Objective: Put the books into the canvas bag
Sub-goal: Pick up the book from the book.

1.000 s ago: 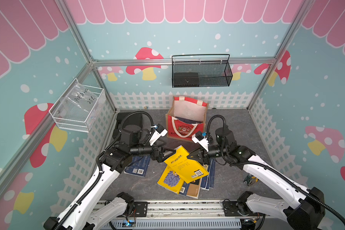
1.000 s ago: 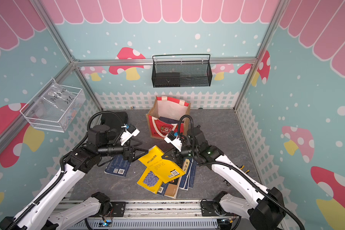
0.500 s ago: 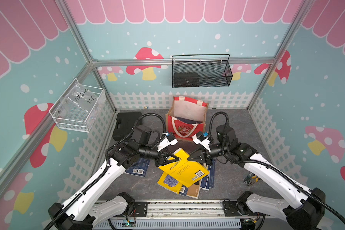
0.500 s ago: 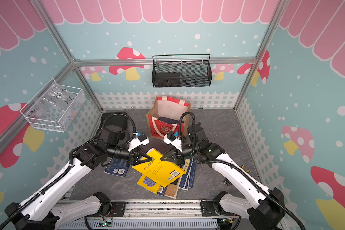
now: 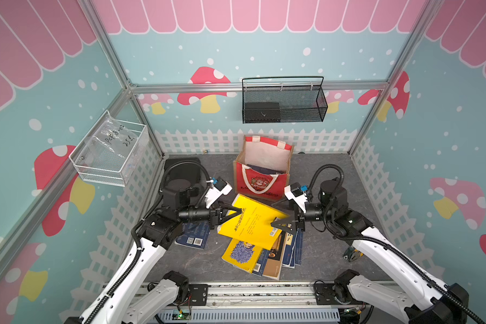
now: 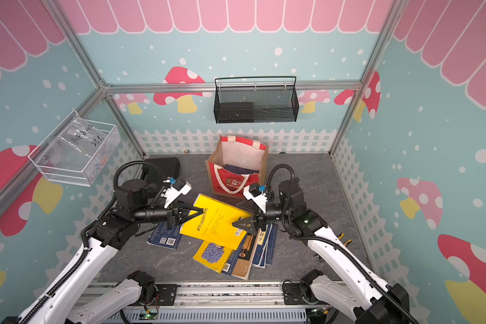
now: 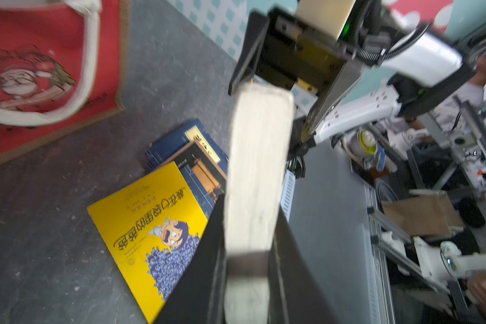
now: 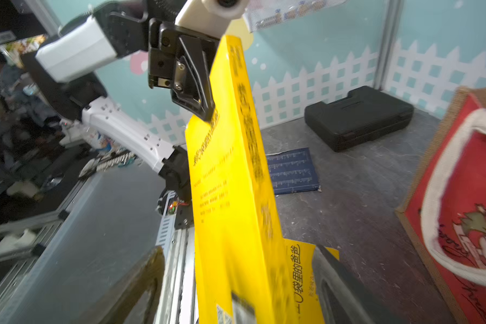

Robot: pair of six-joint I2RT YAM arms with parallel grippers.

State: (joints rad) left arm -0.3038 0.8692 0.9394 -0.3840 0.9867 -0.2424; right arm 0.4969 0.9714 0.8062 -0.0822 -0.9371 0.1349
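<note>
A yellow book (image 5: 250,221) (image 6: 216,221) hangs tilted above the floor between my two grippers. My left gripper (image 5: 237,213) (image 6: 199,211) is shut on its left edge; in the left wrist view its pale page edge (image 7: 257,168) runs out between the jaws. My right gripper (image 5: 274,214) (image 8: 237,252) is open, fingers wide on either side of the book's right edge (image 8: 236,182). Several more books (image 5: 264,255) lie fanned underneath, and one dark blue book (image 5: 194,238) lies to the left. The canvas bag (image 5: 260,182) (image 6: 233,179) stands open behind, with a dark book inside.
A black plastic case (image 5: 183,168) lies at the back left of the floor. A black mesh basket (image 5: 284,103) hangs on the back wall and a clear wire basket (image 5: 110,154) on the left wall. A small tool (image 5: 352,255) lies beside the right arm.
My left gripper came in from the left and shut on the yellow book's edge. My right gripper, shut on the book before, has now opened. The book sits flatter and higher.
</note>
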